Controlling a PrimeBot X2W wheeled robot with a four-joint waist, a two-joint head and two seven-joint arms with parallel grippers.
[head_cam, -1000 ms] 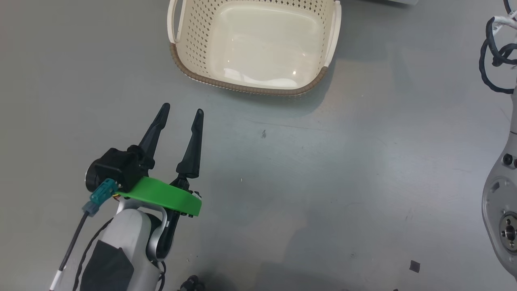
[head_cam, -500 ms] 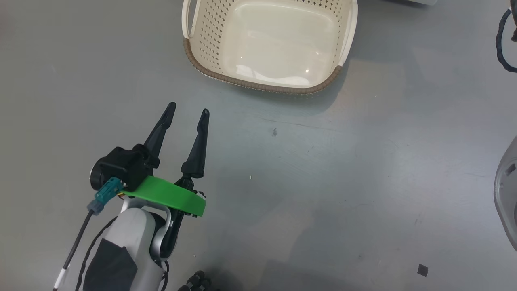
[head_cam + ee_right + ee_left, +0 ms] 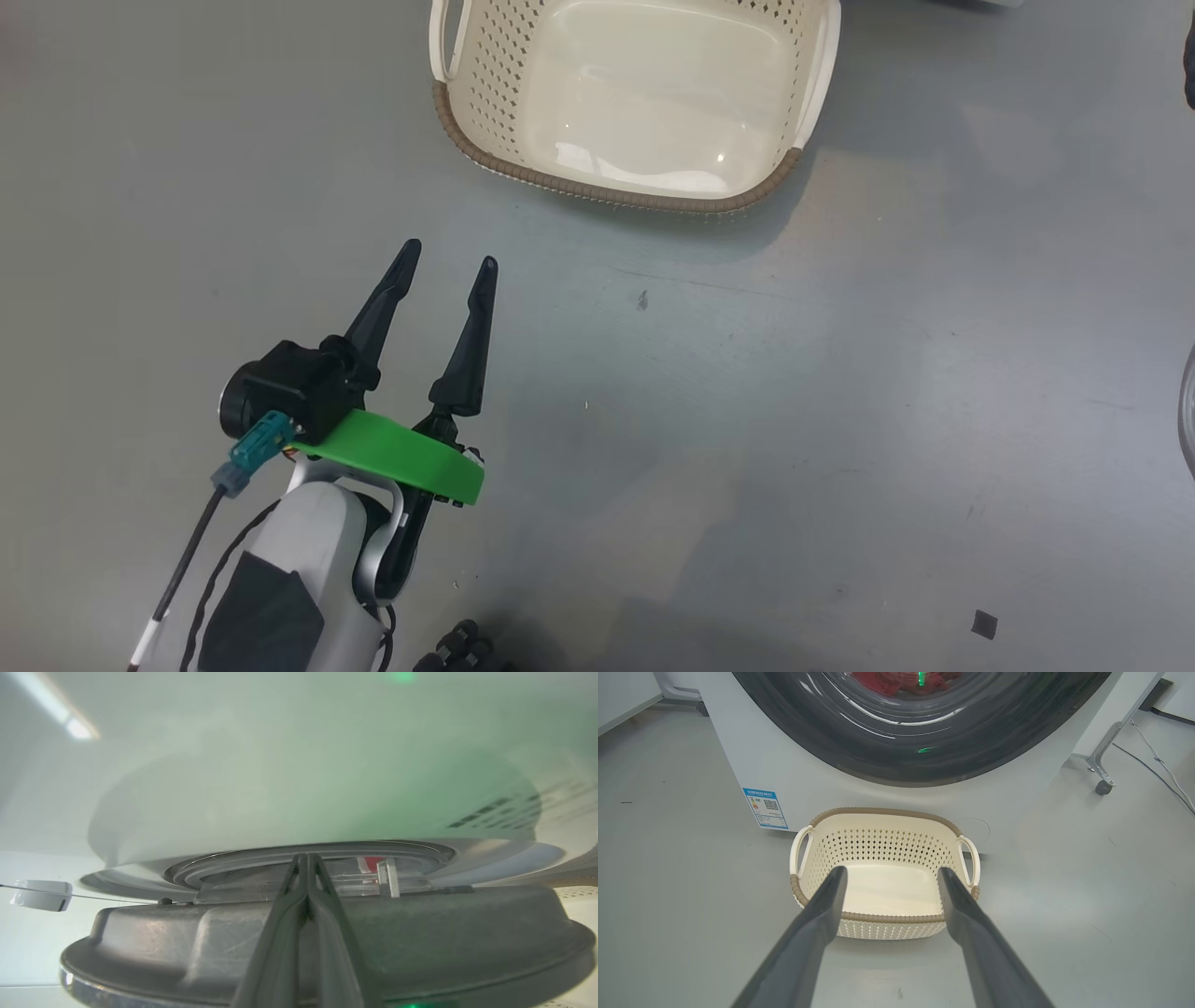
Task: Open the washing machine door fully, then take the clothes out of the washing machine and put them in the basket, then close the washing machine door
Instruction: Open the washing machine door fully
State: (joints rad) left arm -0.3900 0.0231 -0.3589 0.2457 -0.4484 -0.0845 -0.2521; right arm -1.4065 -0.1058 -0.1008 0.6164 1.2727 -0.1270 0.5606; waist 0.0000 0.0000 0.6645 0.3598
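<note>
The cream basket stands empty on the grey floor, right in front of the white washing machine. Its black-rimmed door looms above the basket, and red clothes show through the glass. My left gripper hovers open and empty over the floor, a short way before the basket, fingers aimed at it. My right gripper is shut, lying across the door's grey inner side, tips at the narrow gap to the machine front. A red scrap of clothes shows in that gap.
A blue sticker marks the machine's lower left front. A stand leg on a caster and a thin cable lie to the machine's right. A small black scrap is on the floor.
The head camera has turned, so the basket sits further right in the picture and the right arm has slid out at the right edge. The left gripper stays open.
</note>
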